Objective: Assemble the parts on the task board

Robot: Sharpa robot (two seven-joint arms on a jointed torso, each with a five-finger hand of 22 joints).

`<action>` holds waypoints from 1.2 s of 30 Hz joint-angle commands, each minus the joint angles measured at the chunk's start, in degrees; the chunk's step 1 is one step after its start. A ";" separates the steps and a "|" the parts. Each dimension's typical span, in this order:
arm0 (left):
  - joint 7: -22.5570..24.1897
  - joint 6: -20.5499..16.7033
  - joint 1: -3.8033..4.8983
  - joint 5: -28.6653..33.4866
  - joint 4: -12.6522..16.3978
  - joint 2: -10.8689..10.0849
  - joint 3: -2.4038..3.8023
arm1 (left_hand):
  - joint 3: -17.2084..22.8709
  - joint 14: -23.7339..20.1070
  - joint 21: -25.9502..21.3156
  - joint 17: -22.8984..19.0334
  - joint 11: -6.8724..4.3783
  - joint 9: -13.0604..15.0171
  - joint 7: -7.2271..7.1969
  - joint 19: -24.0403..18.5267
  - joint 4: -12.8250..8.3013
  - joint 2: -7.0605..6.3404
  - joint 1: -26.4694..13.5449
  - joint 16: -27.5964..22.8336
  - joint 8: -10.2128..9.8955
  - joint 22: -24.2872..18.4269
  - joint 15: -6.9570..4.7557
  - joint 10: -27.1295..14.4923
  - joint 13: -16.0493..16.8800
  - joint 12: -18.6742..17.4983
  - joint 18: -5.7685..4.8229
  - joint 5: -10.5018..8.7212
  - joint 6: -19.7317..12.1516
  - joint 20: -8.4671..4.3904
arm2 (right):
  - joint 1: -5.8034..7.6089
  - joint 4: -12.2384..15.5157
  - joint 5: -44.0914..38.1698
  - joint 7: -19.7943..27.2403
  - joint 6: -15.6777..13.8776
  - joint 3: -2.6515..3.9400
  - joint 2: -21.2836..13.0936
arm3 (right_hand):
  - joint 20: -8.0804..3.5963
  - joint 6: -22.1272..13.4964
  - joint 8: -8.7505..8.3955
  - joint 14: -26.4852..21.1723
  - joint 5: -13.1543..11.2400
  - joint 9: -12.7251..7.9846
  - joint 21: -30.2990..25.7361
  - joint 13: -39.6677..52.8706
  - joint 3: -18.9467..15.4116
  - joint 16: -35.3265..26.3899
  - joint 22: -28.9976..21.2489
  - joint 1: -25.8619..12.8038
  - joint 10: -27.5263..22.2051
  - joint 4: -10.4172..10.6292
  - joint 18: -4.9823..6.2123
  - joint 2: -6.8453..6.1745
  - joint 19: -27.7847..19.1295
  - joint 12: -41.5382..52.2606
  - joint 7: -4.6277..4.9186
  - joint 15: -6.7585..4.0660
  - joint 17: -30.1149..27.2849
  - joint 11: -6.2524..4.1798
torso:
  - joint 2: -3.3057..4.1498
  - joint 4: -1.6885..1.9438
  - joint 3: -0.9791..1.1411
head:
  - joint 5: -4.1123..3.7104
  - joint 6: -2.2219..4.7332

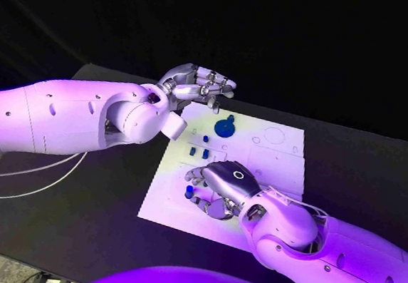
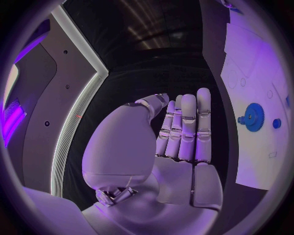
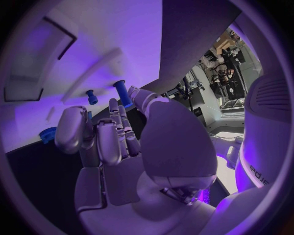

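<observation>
R hand (image 1: 220, 187) hovers low over board (image 1: 273, 163) near edge, fingers curled by a peg (image 3: 122, 92); grip unclear. L hand (image 1: 197, 85) empty, fingers together. Gear (image 1: 225, 127) sits near board's far edge. Risk: fingers knock pegs over.

One white task board (image 1: 264, 158) is lying on the black tabletop (image 1: 364, 180). One blue gear (image 1: 225, 127) is sitting toward the board's 11 o'clock edge. Two small blue pegs (image 1: 197, 152) are standing near its centre-left. Two silver hands are showing, left (image 1: 197, 86) and right (image 1: 220, 187).
</observation>
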 commanded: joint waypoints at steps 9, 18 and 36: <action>0.27 0.41 0.02 0.27 0.11 -0.40 -0.08 | -0.09 -0.07 -0.20 -0.05 0.04 -0.08 -0.11 0.25 0.25 0.35 -0.14 -0.13 0.13 -0.05 0.08 -0.48 0.05 0.20 0.83 0.11 -0.37 0.09 | 2.41 7.41 12.06 6.50 -13.48 1.35 -12.02 | -0.39 3.26 1.53 1.63 2.29 0.77 6.48 2.68 -4.30 1.97 8.60 0.24 3.82 1.58 -0.82 1.49 2.72 9.55 1.58 -0.65 2.67 -0.71 | -0.40 -0.47 -0.11 | -2.38 1.14; 0.39 0.42 -0.03 0.38 0.20 -0.98 -0.55 | -0.13 -0.08 -0.27 -0.07 0.05 -0.09 -0.11 0.27 0.27 0.36 -0.16 -0.13 0.15 -0.10 0.09 -0.57 0.07 0.28 0.83 0.11 -0.42 0.09 | 6.78 12.13 30.56 1.84 -6.95 1.48 -27.03 | -3.84 8.01 8.25 5.90 5.18 5.68 24.13 28.94 -8.66 6.43 13.77 -3.80 12.32 6.21 -3.88 2.25 7.77 38.10 -2.08 -4.28 12.62 -4.92 | -1.07 -1.38 -0.29 | -6.36 1.70; 0.53 0.90 -0.17 0.71 0.05 -0.82 -0.76 | -0.17 -0.09 -0.32 -0.08 0.06 -0.09 -0.09 0.30 0.29 0.36 -0.20 -0.12 0.16 -0.14 0.10 -0.64 0.09 0.34 0.83 0.11 -0.46 0.09 | 2.35 13.54 23.54 -11.77 -4.68 0.56 -31.01 | -3.61 4.36 10.90 7.15 5.87 11.80 29.27 65.69 -16.36 9.02 15.06 -8.45 21.56 9.23 -4.86 3.36 8.91 68.38 -1.95 -4.01 18.75 -4.63 | -1.46 -1.71 -0.17 | -9.07 1.37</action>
